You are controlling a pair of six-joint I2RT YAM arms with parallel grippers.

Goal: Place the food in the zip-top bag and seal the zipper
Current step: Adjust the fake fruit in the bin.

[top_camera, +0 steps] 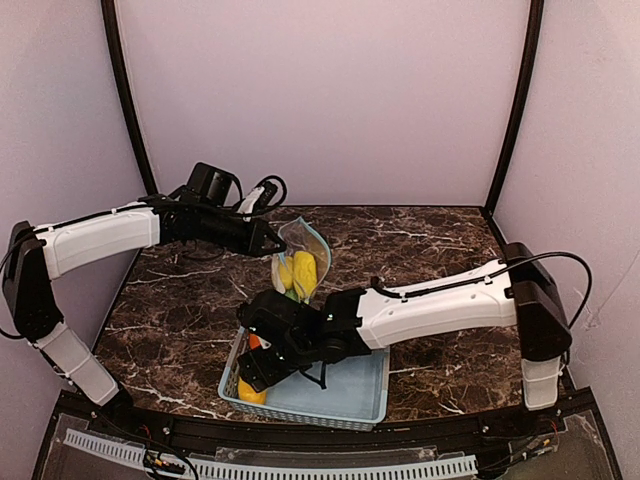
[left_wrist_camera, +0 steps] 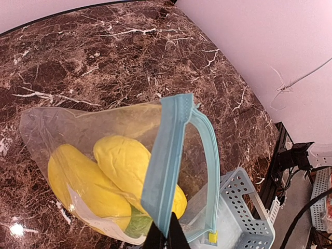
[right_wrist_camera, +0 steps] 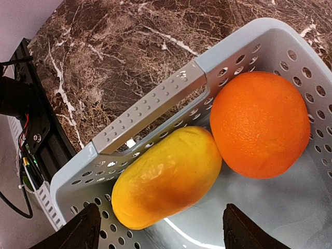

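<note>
Right wrist view has the empty right gripper (right_wrist_camera: 161,212) spread wide just over the yellow fruit (right_wrist_camera: 166,179) in the basket's (right_wrist_camera: 150,106) near-left corner, its long axis slanting finger to finger, while the left gripper (left_wrist_camera: 166,236) pinches the zip-top bag's (left_wrist_camera: 67,129) zipper (left_wrist_camera: 166,166) mid-bench.

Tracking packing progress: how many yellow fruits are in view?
3 yellow fruits: two inside the zip-top bag, one in the basket beside the orange; the right arm may hide others.
</note>
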